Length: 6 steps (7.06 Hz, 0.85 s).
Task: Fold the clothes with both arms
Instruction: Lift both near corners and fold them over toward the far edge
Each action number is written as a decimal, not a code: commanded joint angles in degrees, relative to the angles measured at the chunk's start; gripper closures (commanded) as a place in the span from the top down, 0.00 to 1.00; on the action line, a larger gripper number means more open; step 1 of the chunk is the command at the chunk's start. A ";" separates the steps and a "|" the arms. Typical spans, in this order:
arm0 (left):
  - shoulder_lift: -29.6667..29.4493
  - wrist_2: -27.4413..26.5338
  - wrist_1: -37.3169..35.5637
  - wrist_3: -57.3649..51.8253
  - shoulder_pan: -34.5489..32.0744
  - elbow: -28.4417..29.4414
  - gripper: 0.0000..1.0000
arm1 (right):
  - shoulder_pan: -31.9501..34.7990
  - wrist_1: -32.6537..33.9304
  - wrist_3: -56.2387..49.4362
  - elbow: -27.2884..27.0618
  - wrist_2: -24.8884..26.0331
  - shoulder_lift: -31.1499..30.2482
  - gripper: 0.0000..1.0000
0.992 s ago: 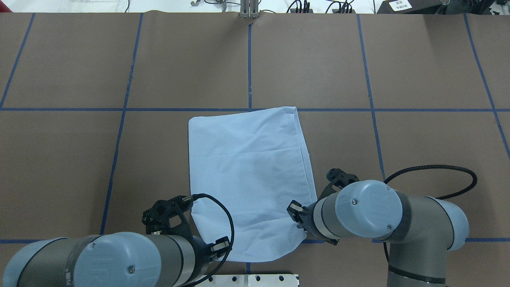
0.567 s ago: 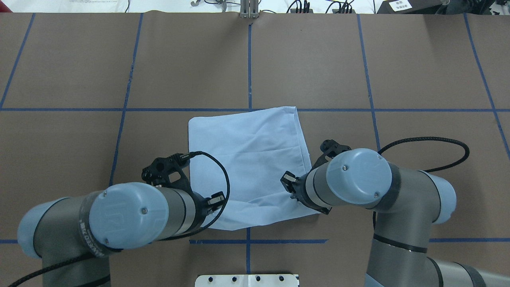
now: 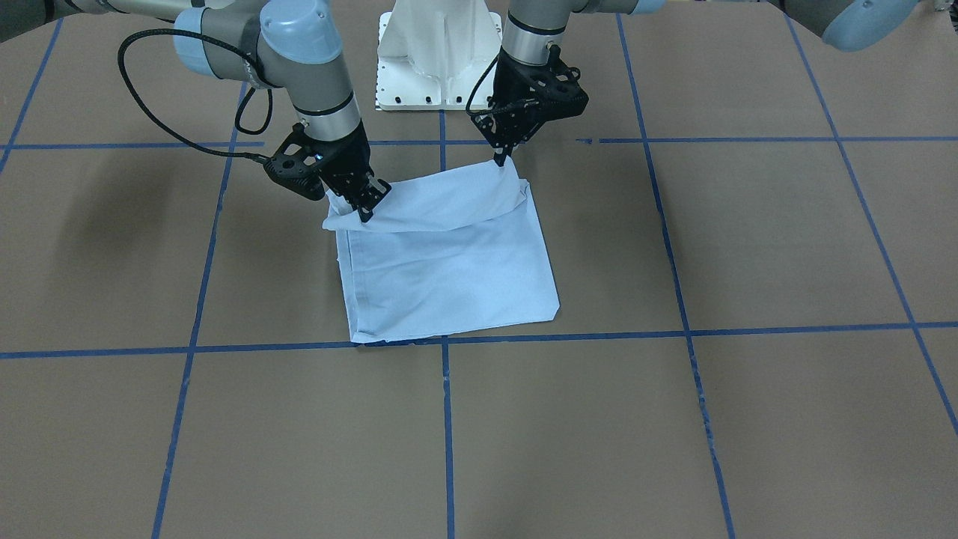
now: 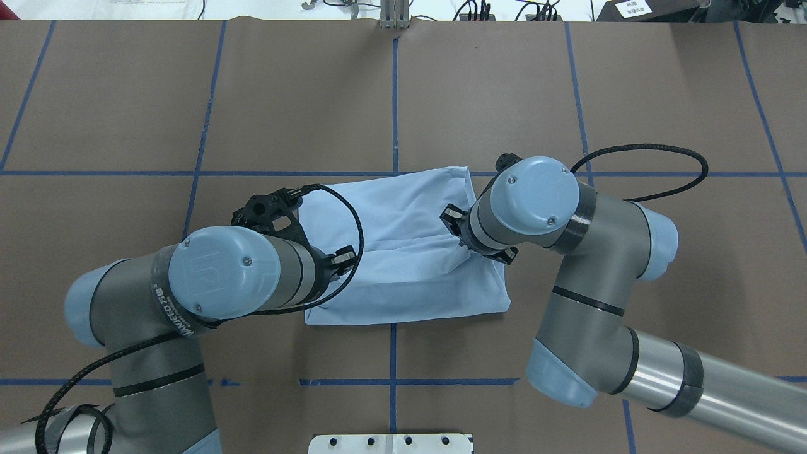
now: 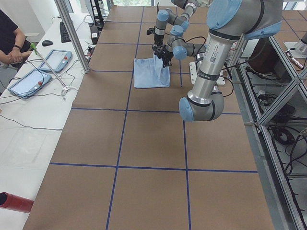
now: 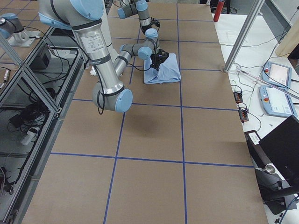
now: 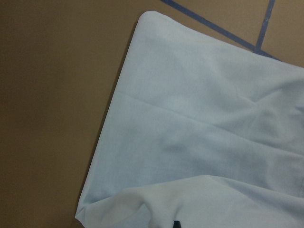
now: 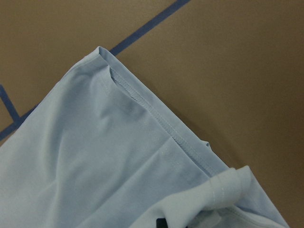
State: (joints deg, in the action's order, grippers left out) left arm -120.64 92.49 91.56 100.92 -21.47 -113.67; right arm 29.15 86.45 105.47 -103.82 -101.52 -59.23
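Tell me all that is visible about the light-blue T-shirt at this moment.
The T-shirt is pale light-blue thin cloth, already folded into a rough rectangle on the brown table. A stitched hem shows along one edge. Its edge nearest the robot is lifted and draped over the flat part. The left gripper and the right gripper each pinch one corner of that raised edge. The far edge lies by a blue tape line. No collar or print shows.
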 commanded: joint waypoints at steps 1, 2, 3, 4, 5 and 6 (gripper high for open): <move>-2.64 -0.02 4.67 -0.03 -4.25 7.20 0.00 | 2.30 -1.89 -1.05 8.94 -1.22 6.02 0.00; -8.06 0.06 4.94 -0.20 -10.29 14.89 0.00 | 5.27 -5.46 -3.15 12.81 -5.06 7.71 0.00; -12.99 0.15 7.82 -4.99 -15.91 24.89 0.48 | 8.35 -8.72 -6.73 16.51 -8.66 8.42 0.69; -14.00 0.06 12.20 -11.91 -20.50 31.86 0.99 | 10.21 -9.54 -10.34 19.76 -9.39 9.91 1.00; -14.01 0.24 13.11 -15.98 -22.46 32.37 1.00 | 11.79 -13.55 -10.98 24.23 -9.40 11.23 1.00; -13.92 1.37 13.21 -16.02 -22.39 32.29 1.00 | 13.03 -17.07 -11.16 28.37 -9.49 12.63 1.00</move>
State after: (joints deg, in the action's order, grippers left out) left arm -134.27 92.93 103.82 87.13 -42.52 -82.69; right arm 40.35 73.65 95.21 -80.66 -110.68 -48.33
